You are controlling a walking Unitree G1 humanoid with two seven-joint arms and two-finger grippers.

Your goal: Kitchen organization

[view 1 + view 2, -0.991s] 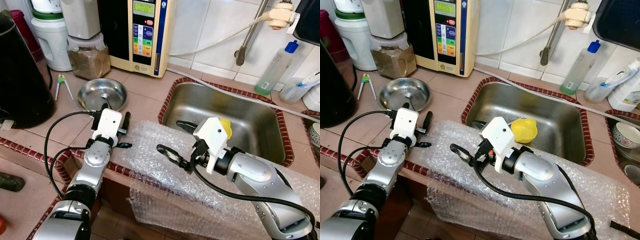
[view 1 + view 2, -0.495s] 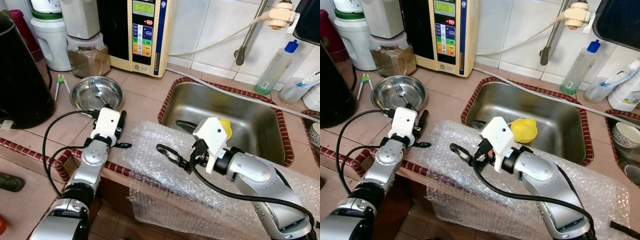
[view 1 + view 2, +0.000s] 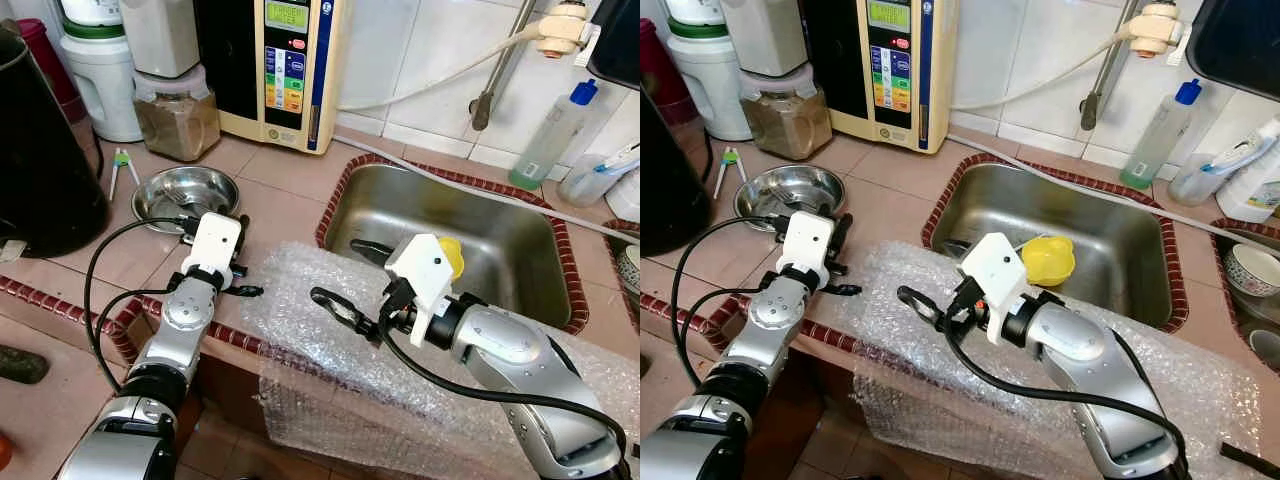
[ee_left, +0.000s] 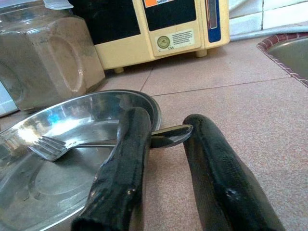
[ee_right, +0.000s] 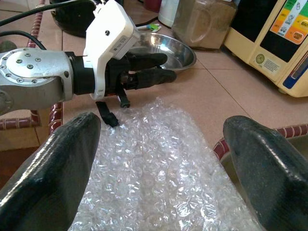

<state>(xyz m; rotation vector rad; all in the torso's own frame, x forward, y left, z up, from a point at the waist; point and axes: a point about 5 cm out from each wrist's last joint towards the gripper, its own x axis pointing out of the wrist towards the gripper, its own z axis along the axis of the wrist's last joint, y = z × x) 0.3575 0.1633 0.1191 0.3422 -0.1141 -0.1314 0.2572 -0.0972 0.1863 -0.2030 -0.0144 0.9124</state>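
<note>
Little looks done yet: from the head views you see the left end effector (image 3: 238, 222) at the near rim of the steel bowl (image 3: 180, 187) on the worktop (image 3: 290, 180), your left wrist view shows its fingers slightly parted astride the fork (image 4: 62, 145) handle, gripping nothing, and your right wrist view shows the right end effector (image 5: 159, 144) wide open, empty above the bubble wrap (image 5: 159, 159).

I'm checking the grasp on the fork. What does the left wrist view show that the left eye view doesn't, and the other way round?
Left wrist view alone: the fork's handle end poking over the rim of the steel dish between the left claw's two black fingers, which are not clamped on it. Left eye view alone: most of the sink, the bubble wrap, and the right claw open over the wrap. Both: the dish, the jar of brown powder and the cream appliance.
</note>
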